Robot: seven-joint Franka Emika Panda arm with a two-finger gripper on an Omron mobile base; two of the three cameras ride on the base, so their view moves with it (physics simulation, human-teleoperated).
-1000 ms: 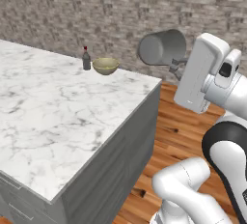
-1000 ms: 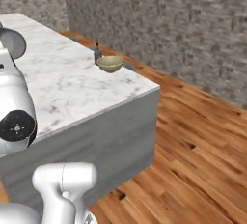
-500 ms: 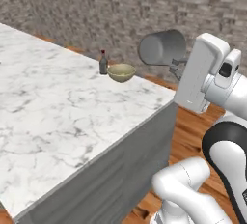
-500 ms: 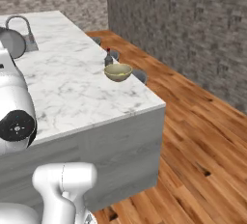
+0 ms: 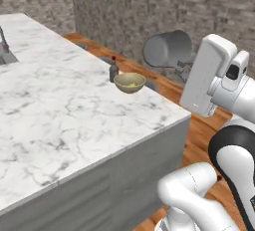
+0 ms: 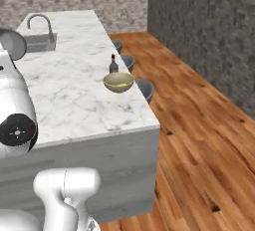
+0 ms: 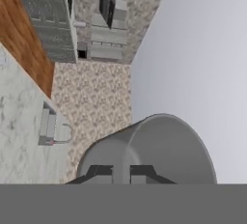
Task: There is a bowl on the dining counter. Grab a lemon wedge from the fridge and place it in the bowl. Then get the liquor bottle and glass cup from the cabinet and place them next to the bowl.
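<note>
While the big white arm stays up high at the side, the wide marble counter already has most of the things on it. Far back on the counter there is a sink with a curved tap. On the far side, round stools poke out over the wood floor.

The arm is carrying the glass cup. It looks grey and shiny, and it is lying on its side in the air with its open mouth turned away from the counter. The tool has its two tips pinched together on the cup's wall, seen in the hand view, so the cup is gripped tight. The cup is up in the air, well apart from the counter edge, not yet set down.

The bowl sits near the counter's far edge. Something pale yellow shows inside it, so I think the lemon wedge is in there, though it is too small to be sure. The small liquor bottle stands upright just beside the bowl.

So I think the lemon part and the bottle part are done. What is left is the last bit: bring the cup over and stand it next to the bowl.
</note>
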